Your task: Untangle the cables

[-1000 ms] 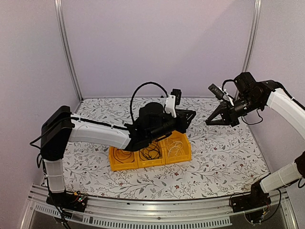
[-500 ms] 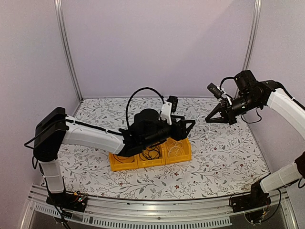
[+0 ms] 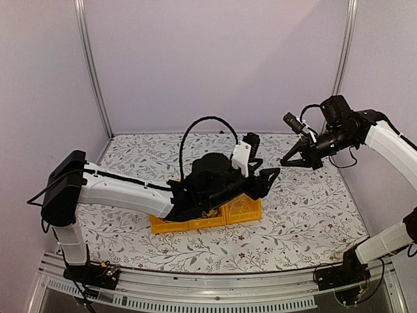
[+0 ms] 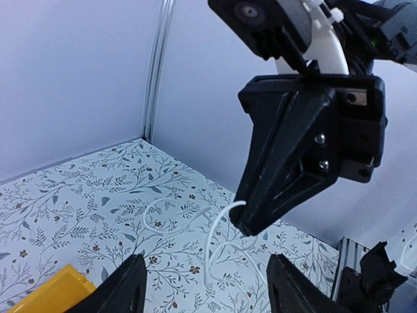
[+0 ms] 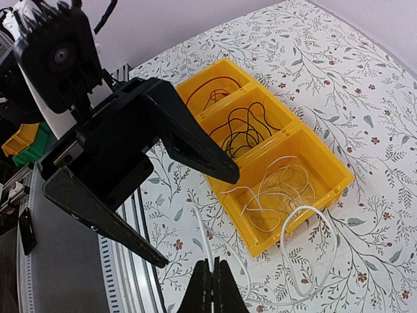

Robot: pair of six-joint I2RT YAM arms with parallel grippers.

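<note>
A thin white cable (image 5: 202, 231), one end pinched in the right pincer (image 5: 212, 262) at bottom centre, loops over the yellow bin's (image 5: 339, 176) lower-right corner. More white loops (image 5: 280, 186) fill that compartment; black cables (image 5: 244, 127) coil in the middle one.

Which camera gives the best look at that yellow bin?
The right wrist view: the yellow bin shows all three compartments with cables inside. From above, the left arm covers most of it; the left wrist view catches only a corner.
</note>
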